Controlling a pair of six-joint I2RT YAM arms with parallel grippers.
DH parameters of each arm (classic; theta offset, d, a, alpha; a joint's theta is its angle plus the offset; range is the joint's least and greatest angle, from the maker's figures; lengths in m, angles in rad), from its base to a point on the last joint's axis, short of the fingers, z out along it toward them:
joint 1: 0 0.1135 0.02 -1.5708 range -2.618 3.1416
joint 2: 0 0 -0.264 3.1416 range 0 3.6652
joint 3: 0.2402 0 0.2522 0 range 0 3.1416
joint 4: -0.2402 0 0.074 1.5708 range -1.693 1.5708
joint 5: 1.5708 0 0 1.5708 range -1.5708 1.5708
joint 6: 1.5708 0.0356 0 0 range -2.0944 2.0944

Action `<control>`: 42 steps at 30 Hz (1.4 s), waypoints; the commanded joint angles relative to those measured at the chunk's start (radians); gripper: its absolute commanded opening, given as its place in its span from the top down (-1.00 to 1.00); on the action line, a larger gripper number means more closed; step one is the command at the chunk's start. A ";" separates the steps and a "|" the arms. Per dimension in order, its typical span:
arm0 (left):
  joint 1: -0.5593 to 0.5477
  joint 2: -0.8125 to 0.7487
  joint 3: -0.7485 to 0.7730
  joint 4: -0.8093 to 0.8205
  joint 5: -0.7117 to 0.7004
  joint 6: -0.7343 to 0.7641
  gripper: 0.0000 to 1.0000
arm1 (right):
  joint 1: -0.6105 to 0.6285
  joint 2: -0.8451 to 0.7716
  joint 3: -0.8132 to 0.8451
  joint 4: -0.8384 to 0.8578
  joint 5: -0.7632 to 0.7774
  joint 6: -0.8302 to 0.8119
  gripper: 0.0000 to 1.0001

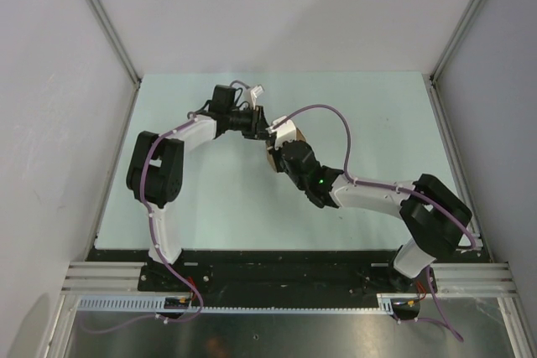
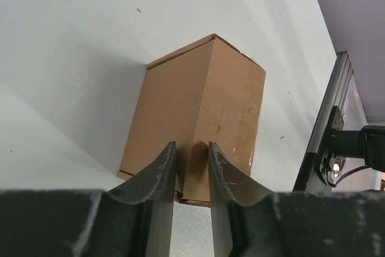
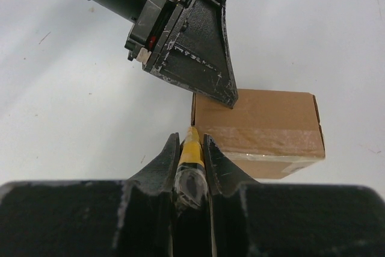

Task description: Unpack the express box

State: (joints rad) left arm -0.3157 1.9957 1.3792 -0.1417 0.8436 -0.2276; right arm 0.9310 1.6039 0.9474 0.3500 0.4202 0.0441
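The express box (image 2: 198, 100) is a small brown cardboard carton on the white table, sealed with clear tape across its top (image 3: 264, 130). My left gripper (image 2: 192, 145) is shut on the box's near corner edge, one finger on each side. One of its fingers (image 3: 210, 76) shows pressed on the box top in the right wrist view. My right gripper (image 3: 191, 138) is shut on a slim yellow cutter knife (image 3: 192, 151). The knife's tip touches the box's top left corner by the tape. From above, both grippers (image 1: 264, 129) (image 1: 278, 147) meet over the box (image 1: 270, 157), mostly hiding it.
White walls with aluminium posts (image 1: 105, 23) enclose the table on three sides. A metal rail (image 1: 285, 278) carries the arm bases at the near edge. The frame rail (image 2: 325, 142) runs past the box on the right in the left wrist view.
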 commanded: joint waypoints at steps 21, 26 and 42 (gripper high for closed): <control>0.001 0.061 -0.008 -0.111 -0.123 0.091 0.48 | -0.021 -0.124 -0.002 0.006 0.026 -0.078 1.00; 0.001 0.060 -0.008 -0.114 -0.124 0.093 0.48 | -0.020 -0.159 -0.002 0.023 0.031 -0.076 1.00; 0.006 -0.015 -0.009 -0.125 -0.455 0.059 0.20 | -0.225 -0.240 -0.001 -0.347 0.005 0.324 1.00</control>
State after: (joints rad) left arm -0.3183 1.9694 1.3884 -0.1669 0.7013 -0.2272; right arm 0.7422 1.3956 0.9417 0.1307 0.4366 0.2195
